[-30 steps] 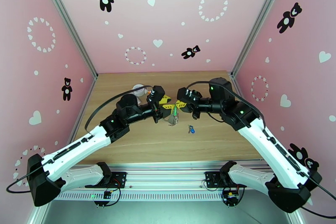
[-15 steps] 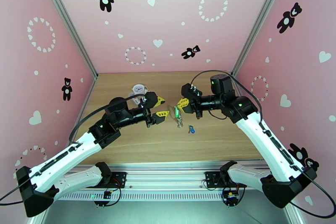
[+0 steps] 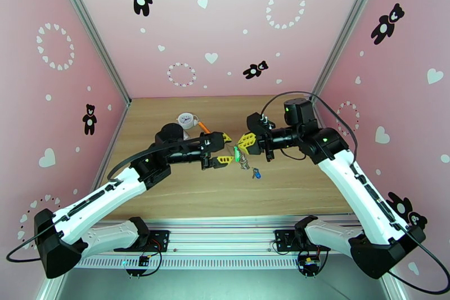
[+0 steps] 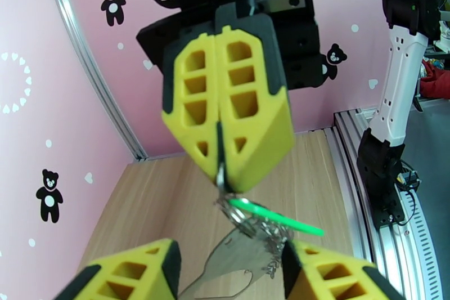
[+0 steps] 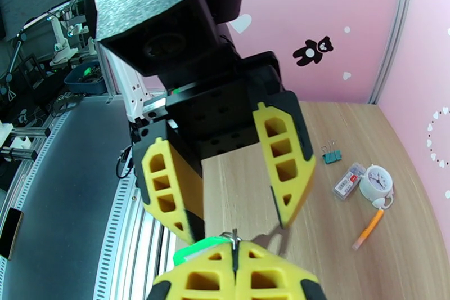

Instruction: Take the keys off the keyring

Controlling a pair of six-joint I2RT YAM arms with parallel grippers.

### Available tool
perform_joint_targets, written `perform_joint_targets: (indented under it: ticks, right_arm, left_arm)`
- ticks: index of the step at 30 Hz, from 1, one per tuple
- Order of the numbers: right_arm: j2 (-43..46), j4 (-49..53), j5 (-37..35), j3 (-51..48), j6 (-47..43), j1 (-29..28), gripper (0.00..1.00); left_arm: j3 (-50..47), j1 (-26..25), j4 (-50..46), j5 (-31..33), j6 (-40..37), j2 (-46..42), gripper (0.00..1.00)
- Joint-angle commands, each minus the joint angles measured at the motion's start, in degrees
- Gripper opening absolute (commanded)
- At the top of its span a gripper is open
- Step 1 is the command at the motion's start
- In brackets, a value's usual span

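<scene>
Left arm (image 3: 140, 169) has swung back in toward centre since half a second ago. Its jaws were off to the left of the hanging bunch then; now one finger sits on each side of it. Right arm (image 3: 337, 166) has barely shifted, and the loose key on the bench (image 3: 281, 188) hasn't moved.

Both arms meet nose to nose over mid-bench, above the surface.

Right jaws: pressed fully together, pinching the top of the keyring (image 4: 222, 178). A thin dark strip runs up between the yellow fingers, and the metal ring and chain links dangle just below their tips.

Left jaws: about half open, gripping nothing. In the left wrist view its two fingertips flank the dangling metal from below. I can't tell whether the one beside the chain touches it.

Green-tagged key (image 4: 275, 219) hangs on the keyring, tag sticking out sideways, between the two sets of jaws and just under the right ones.

Blue-tagged key (image 3: 256, 173) is off the ring, flat on the bench just below-right of the bunch.

At the far left of the bench: white clock (image 3: 185, 120), orange pen (image 3: 203, 126), small clear box with a red-and-white label (image 5: 347, 180), teal binder clip (image 5: 332, 156). All are well apart from the jaws.
</scene>
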State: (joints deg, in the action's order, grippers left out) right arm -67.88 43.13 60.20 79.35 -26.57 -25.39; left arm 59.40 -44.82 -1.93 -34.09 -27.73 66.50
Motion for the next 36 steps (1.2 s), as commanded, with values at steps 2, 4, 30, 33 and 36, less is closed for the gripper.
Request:
perform_joint_targets:
  ticks: [2,4,30,33,36]
  right_arm:
    - [-0.5,1.1,3.6,1.8,-0.7,0.2,0.0]
    - [-0.7,1.5,3.9,1.9,-0.9,0.3,0.0]
    - [-0.4,1.5,4.8,1.2,-0.8,0.2,0.0]
    - [0.1,1.5,4.7,1.2,-0.8,0.2,0.0]
    - [0.3,1.3,4.4,1.2,-0.6,0.2,0.0]
  left_arm:
    - [1.8,-0.4,0.3,-0.9,-2.6,1.2,0.52]
    - [2.6,-0.4,-0.6,-2.0,-3.1,1.8,0.51]
    - [0.9,-0.7,5.9,-4.5,2.3,3.5,0.27]
    - [0.9,-0.7,5.1,-4.4,2.2,3.9,0.26]
    - [0.3,-0.7,5.0,-3.9,1.8,3.8,0.31]
